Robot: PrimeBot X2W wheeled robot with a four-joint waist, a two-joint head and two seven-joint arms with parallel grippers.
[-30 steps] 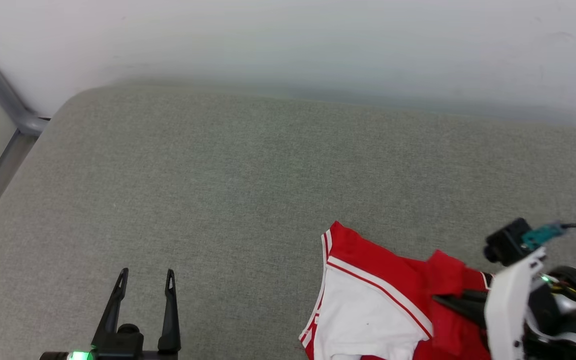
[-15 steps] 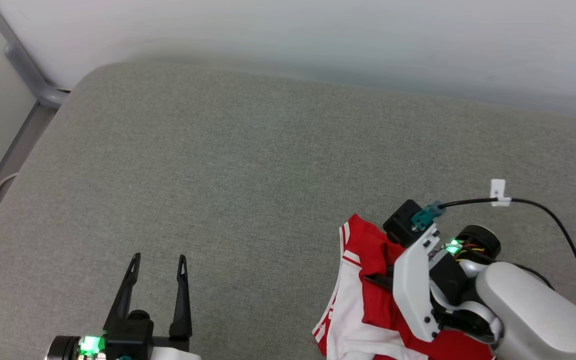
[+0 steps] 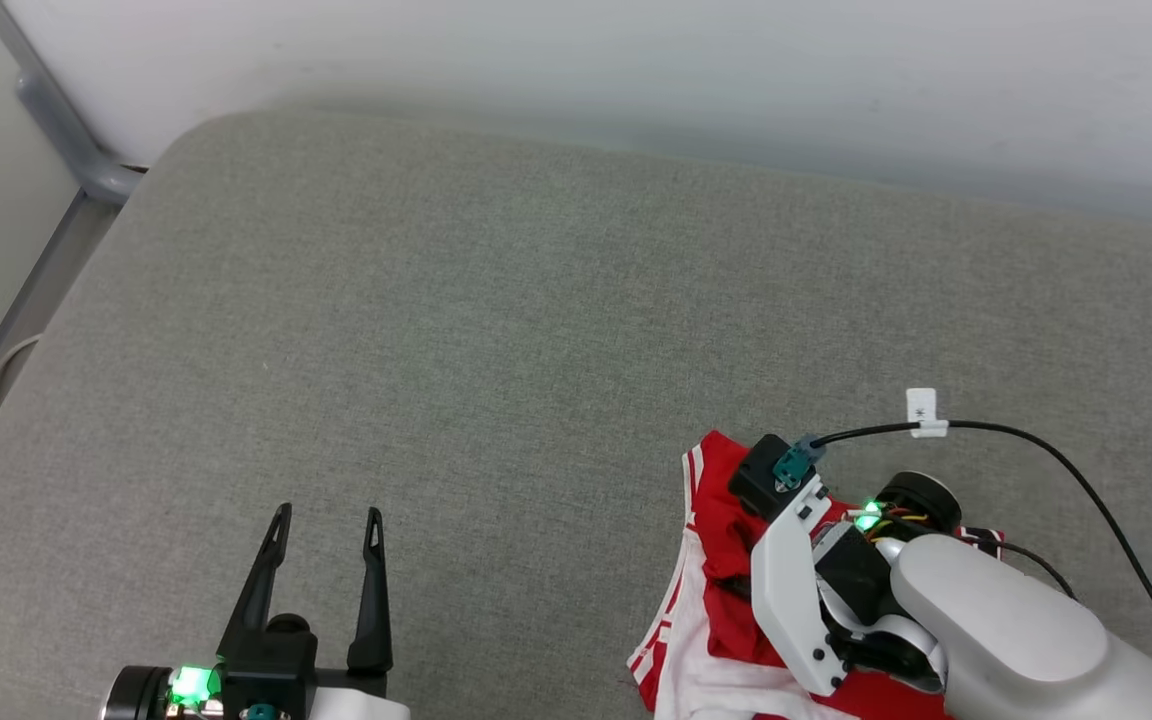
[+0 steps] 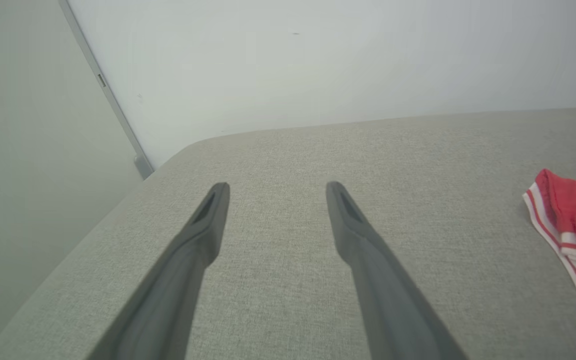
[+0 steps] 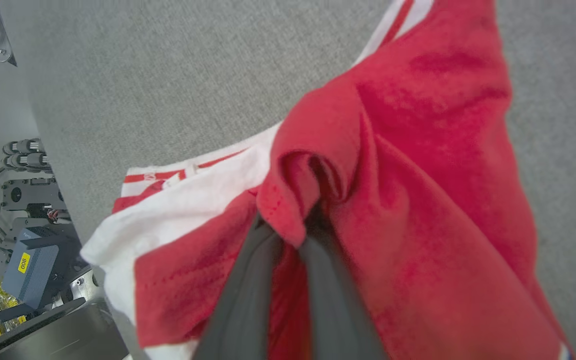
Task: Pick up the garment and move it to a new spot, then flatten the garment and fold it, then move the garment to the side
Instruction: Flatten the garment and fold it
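Swinging in over the cloth, my right arm now covers much of the white sleeve panel that lay spread a second ago. My head has turned too, so the whole view has shifted. Right jaws are clamped together on a raised fold of red fabric, with the garment bunching up around them. It lies crumpled near the front edge of the grey cushion, right of the middle, and most of it rests on the surface. Left jaws stand wide apart and empty over the front left part, well apart from the cloth. I judge this to be the folding. Next I need to open the right jaws, let the fold lie, then draw the arm back; the fold may slip, so I should go slowly
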